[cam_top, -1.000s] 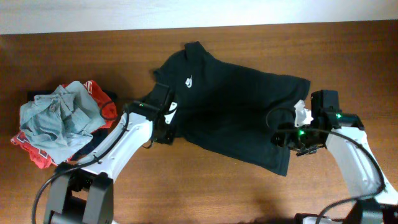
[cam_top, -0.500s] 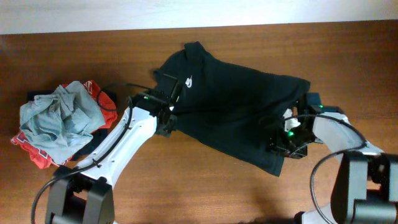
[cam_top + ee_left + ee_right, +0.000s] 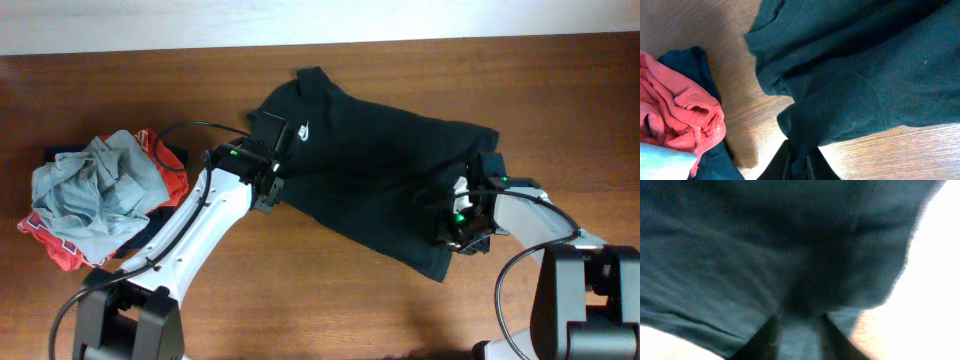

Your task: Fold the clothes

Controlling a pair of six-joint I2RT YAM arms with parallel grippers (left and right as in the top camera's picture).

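Note:
The clothes in play are a black T-shirt with a small white chest logo, lying spread and slanted across the wooden table. My left gripper sits at its left sleeve edge. In the left wrist view this gripper is shut, with a fold of the black T-shirt pinched between its fingers. My right gripper rests on the shirt's lower right part near the hem. The right wrist view is blurred, and there the right gripper is closing on dark T-shirt cloth that fills the gap between its jaws.
A heap of other garments lies at the left, grey-blue on top of red-and-white and navy. The red garment and the navy one lie close to the left of the left gripper. Bare table runs along the front.
My right arm has come down onto the shirt's lower right part and its jaws are closing on the cloth. The left gripper has shifted slightly toward the far side with the sleeve.

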